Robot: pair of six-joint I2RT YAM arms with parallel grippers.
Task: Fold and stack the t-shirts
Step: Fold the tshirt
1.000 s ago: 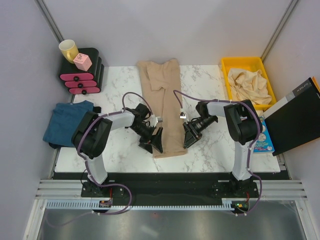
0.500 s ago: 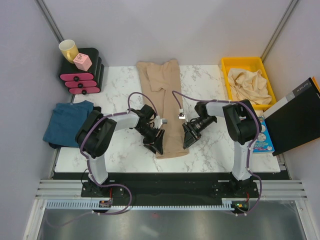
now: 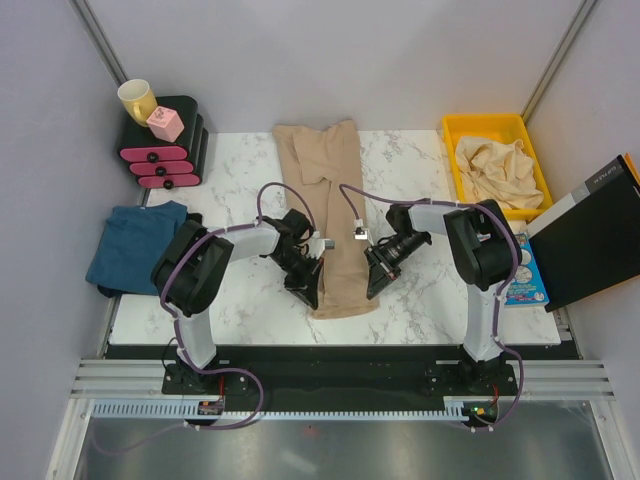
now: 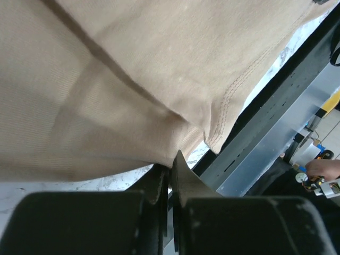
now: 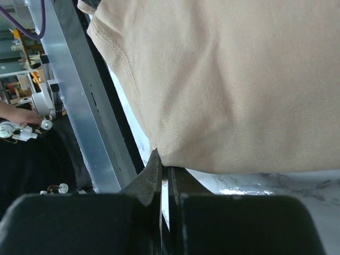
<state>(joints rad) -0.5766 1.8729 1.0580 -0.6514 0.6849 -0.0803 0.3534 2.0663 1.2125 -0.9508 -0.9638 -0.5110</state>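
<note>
A tan t-shirt lies folded into a long narrow strip down the middle of the marble table. My left gripper is at the strip's left edge near its near end, with its jaws shut on the fabric's edge. My right gripper pinches the opposite right edge in the same way. In the left wrist view the tan t-shirt fills the frame above the shut left gripper. The right wrist view shows the tan t-shirt and its hem above the shut right gripper.
A teal-blue t-shirt lies folded at the table's left edge. A yellow bin at the back right holds crumpled beige t-shirts. A pink-and-black drawer unit with a yellow mug stands back left. A black binder leans at the right.
Both grippers went from open to shut on the tan t-shirt's side edges. The left gripper and the right one barely moved.
</note>
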